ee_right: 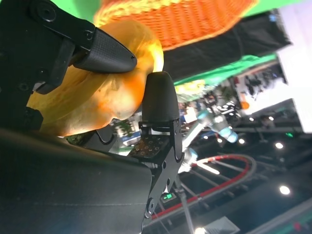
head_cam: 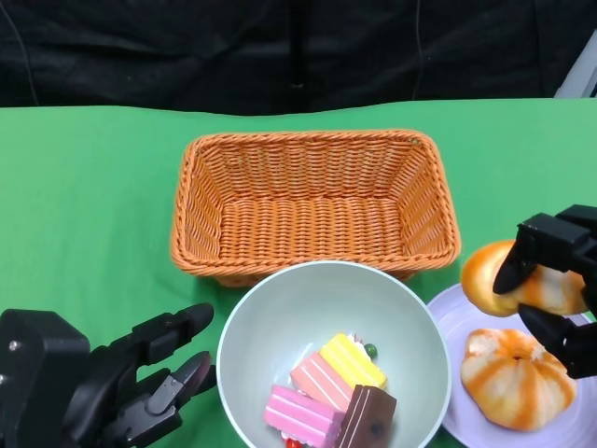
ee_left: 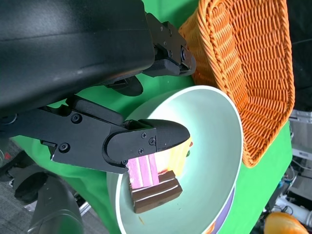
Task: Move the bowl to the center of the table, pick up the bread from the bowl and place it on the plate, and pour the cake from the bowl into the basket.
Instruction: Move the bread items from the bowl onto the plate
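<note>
A: What lies on the green surface [head_cam: 84, 215]?

B: An orange wicker basket [head_cam: 315, 201] sits in the middle, toward the far side. Just in front of it, touching its near rim, stands a pale bowl [head_cam: 270, 317]. At the right edge there is a lilac plate [head_cam: 448, 313] beside the bowl.

A: What is in the bowl?

B: 4 cake slices [head_cam: 326, 387] lie in the near part of it: 1 yellow, 1 salmon pink, 1 bright pink and 1 brown. A small green bead lies next to the yellow slice.

A: And the bread?

B: 1 bread roll with orange stripes [head_cam: 508, 378] rests on the plate. A second, golden bread roll [head_cam: 485, 275] is over the plate's far edge, held by the right robot hand [head_cam: 560, 289], whose fingers close around it from above and below.

A: What about the left robot hand [head_cam: 140, 383]?

B: It is at the bowl's left side with fingers spread and nothing in it. In the left wrist view, 1 finger [ee_left: 146, 144] reaches over the bowl's rim.
</note>
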You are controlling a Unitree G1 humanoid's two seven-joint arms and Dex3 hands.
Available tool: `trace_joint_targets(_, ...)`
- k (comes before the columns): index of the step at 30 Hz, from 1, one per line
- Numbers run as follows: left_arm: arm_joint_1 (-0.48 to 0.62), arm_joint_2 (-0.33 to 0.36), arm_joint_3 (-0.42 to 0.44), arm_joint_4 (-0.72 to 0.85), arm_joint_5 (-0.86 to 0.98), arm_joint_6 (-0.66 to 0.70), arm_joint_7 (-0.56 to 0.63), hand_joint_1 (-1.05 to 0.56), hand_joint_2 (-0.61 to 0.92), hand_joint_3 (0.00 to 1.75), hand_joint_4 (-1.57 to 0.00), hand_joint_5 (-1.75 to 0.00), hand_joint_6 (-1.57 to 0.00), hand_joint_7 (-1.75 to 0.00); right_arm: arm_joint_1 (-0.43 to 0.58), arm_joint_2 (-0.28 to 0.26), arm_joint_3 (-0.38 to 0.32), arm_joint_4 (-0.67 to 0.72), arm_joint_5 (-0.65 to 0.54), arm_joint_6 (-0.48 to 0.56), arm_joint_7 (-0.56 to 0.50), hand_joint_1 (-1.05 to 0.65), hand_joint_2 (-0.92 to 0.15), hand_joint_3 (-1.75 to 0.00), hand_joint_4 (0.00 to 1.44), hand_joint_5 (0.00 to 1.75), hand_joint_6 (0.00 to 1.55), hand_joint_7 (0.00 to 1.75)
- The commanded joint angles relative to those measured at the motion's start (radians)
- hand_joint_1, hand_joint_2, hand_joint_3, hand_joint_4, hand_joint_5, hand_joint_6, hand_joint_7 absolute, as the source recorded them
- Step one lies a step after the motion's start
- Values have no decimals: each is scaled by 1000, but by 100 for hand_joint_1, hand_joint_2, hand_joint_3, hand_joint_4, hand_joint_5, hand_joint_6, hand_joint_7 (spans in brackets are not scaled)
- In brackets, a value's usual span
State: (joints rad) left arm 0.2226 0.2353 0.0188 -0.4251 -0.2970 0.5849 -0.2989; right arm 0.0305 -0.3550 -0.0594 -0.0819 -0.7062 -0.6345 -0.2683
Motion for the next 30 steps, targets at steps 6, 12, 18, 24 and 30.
trace_joint_targets(6, 14, 17, 0, -36, -3, 5, 0, -50, 92, 52, -24, -52, -29, 0, -28, -61, 34, 154, -77, 26, -70, 1, -2, -163, 105, 175, 97, 152)
trace_joint_targets(12, 17, 14, -4, -36, 0, 8, 5, -51, 92, 51, -24, -52, -29, 0, -72, -78, 101, 287, -78, 25, -72, 0, -9, -159, 101, 172, 98, 143)
trace_joint_targets(18, 23, 12, -8, -44, 5, 19, 19, -51, 92, 52, -25, -52, -29, 0, -108, -73, 178, 322, 19, 161, 163, -7, -50, -80, 91, 105, 95, 45)
trace_joint_targets(24, 33, 14, -11, -48, 7, 4, 14, -50, 92, 53, -24, -51, -28, 0, -70, -110, 207, 159, 106, 365, 462, -48, -91, -12, 23, 36, 31, 1)
trace_joint_targets(30, 34, 27, -17, -56, 31, -10, 19, -50, 92, 54, -24, -50, -28, 0, -25, -139, 201, 15, 97, 468, 549, -50, -92, -10, 21, 34, 29, 0)
